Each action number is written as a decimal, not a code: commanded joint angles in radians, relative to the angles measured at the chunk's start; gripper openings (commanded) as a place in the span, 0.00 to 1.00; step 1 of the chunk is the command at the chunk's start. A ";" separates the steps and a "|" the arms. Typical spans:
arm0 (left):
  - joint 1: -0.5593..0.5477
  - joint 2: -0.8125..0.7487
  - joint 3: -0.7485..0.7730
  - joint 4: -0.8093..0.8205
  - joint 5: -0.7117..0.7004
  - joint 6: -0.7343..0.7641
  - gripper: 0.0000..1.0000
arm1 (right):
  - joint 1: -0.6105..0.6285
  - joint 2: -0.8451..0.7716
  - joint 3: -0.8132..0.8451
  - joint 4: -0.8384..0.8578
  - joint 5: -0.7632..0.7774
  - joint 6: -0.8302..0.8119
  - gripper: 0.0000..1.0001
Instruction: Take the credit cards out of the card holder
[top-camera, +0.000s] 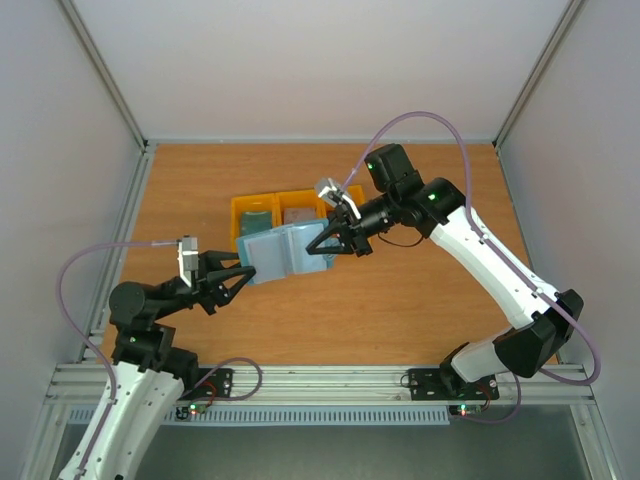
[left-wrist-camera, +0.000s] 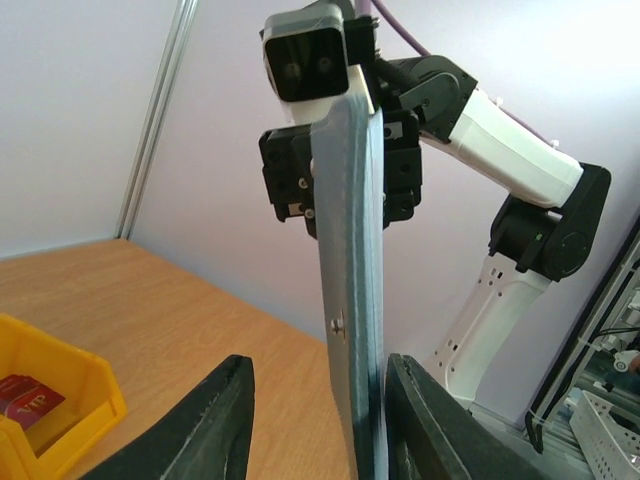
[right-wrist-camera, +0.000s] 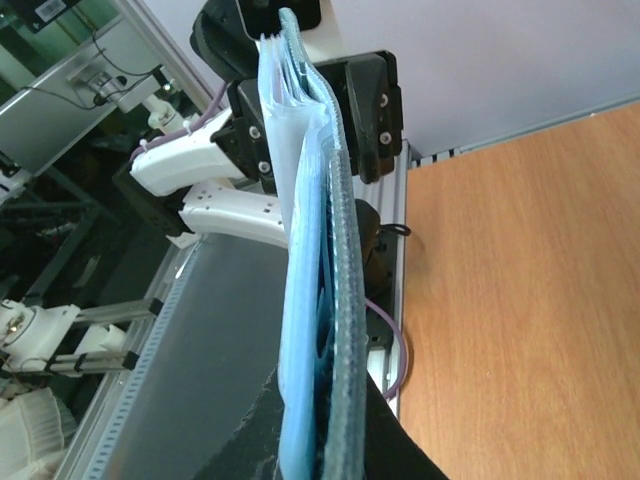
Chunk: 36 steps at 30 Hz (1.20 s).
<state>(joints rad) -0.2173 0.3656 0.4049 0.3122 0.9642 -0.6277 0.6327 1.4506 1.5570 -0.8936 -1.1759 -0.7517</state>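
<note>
The dusty-blue card holder hangs open above the table between both grippers. My right gripper is shut on its right flap; in the right wrist view the flap stands edge-on, pinched between the fingers. My left gripper is open around the left flap, which touches only the right finger; the left finger is apart. A teal-green card and a red card lie in the yellow bins; the red one also shows in the left wrist view. Pale layers show inside the holder; I cannot tell whether one is a card.
The yellow bins stand side by side just behind the card holder, near the middle of the wooden table. The right gripper covers the rightmost bin. Frame posts and grey walls bound the table on three sides.
</note>
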 joint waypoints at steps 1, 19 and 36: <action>0.003 -0.010 0.040 0.082 0.031 0.006 0.37 | -0.006 -0.019 0.034 -0.043 -0.030 -0.044 0.01; -0.009 0.010 0.061 0.023 -0.020 0.062 0.34 | -0.006 -0.014 0.040 -0.012 -0.038 0.003 0.01; -0.042 0.016 0.035 -0.010 -0.089 0.051 0.33 | 0.034 0.017 0.028 0.101 0.002 0.084 0.01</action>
<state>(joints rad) -0.2550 0.3813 0.4397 0.3008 0.9001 -0.5762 0.6571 1.4559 1.5814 -0.8230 -1.1519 -0.6857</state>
